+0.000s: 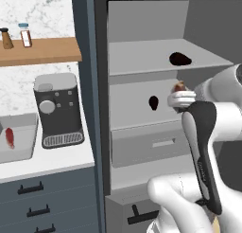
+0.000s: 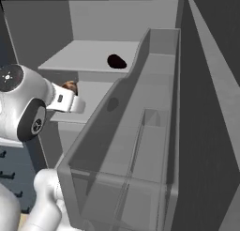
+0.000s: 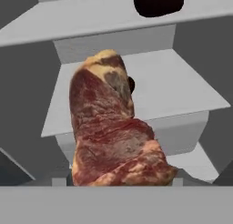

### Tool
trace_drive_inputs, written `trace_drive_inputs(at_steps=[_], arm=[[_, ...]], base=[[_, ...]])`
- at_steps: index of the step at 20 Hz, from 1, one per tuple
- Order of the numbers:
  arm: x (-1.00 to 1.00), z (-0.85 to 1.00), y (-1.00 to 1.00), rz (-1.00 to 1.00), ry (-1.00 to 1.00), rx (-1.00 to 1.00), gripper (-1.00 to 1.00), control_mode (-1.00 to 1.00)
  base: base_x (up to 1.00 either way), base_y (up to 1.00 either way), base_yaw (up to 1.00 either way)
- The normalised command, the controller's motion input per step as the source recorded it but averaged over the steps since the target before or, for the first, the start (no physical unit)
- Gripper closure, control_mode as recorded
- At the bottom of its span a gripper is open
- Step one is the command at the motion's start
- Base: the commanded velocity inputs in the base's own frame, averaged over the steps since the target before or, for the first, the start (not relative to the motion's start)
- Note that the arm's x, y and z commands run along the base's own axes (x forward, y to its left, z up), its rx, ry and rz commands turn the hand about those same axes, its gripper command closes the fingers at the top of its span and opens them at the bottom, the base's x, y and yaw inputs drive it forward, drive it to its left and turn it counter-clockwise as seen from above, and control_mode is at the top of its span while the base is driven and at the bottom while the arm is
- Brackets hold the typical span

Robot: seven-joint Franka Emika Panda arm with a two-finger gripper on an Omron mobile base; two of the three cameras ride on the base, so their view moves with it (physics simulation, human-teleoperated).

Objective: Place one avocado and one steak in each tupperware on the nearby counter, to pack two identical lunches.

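Claw [image 1: 181, 91] grips a steak [image 3: 113, 136] inside the grey fridge [image 1: 142, 57] (white counter [image 1: 52, 163] leftward).

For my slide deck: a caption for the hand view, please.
Steak held up close before the fridge shelves, with an avocado on the upper shelf.

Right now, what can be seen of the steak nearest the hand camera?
The steak is a lumpy raw cut, marbled red with a pale tan, fatty cap at its top end. In the hand view it stands on end close to the camera, in front of the fridge's grey shelves. Its lower edge runs out of sight, so contact with the tool cannot be seen. In the left base view a reddish bit peeks above the white hand in the open fridge.
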Motion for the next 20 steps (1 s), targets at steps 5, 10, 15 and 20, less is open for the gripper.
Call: trace_drive_inputs(at_steps=[5, 10, 15, 20], arm=[[0.0, 0.0, 0.0, 0.0, 0.0, 0.0, 1.0, 1.0], [0.0, 0.0, 0.0, 0.0, 0.0, 0.0, 1.0, 1.0], [0.0, 0.0, 0.0, 0.0, 0.0, 0.0, 1.0, 1.0], [0.0, 0.0, 0.0, 0.0, 0.0, 0.0, 1.0, 1.0]], base=[[-1.0, 0.39, 0.2], [-0.71, 0.9, 0.19], [0.12, 1.0, 0.01], [0.48, 1.0, 0.01]])
